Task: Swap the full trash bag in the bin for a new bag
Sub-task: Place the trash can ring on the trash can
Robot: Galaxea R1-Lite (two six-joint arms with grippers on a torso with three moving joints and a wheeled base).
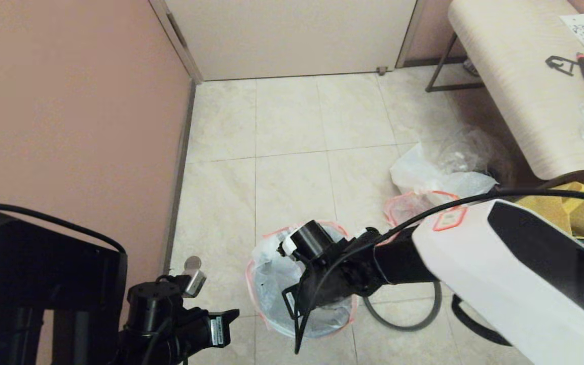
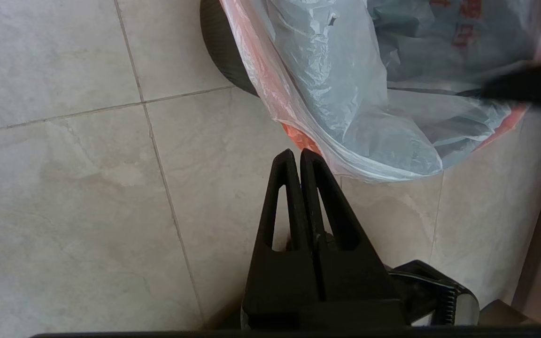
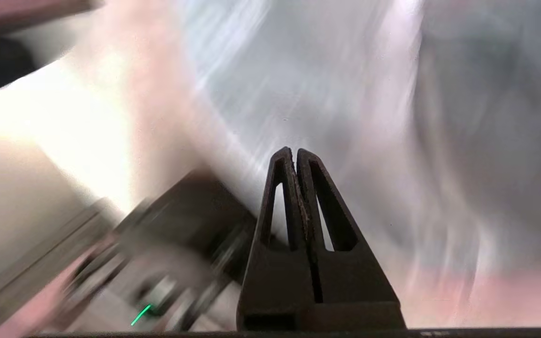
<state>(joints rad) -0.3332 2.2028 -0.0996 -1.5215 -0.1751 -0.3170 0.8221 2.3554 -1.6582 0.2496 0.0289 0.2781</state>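
While the right arm reaches across the floor, the right gripper (image 1: 299, 309) hangs over the mouth of the bin (image 2: 219, 51), its jaws pressed together with nothing visibly between them. The new bag (image 1: 292, 284) already lines the bin, its pink-orange edge folded out over the rim and some red lettering showing on the far inner wall in the left wrist view. The full bag (image 1: 439, 175) lies on the tiles beyond and to the right of the bin, near the bench (image 1: 515, 86) and the yellow tote (image 1: 576, 213), well clear of the left arm but with its near edge under the right. A thin dark ring (image 1: 403, 317) lies on the floor just right of the bin, partly under the right arm.

The relation that matters is the right gripper to the liner: the fingers point down into the opening, on the bin's near side, so the plastic lies straight ahead of the tips and all around them. The left gripper (image 2: 298, 157), jaws also shut and empty, sits low to the bin's left with its tips just short of the overhanging edge.

Judging by this, the bag looks seated, and the ring may be what remains; the right arm is nearer to it.
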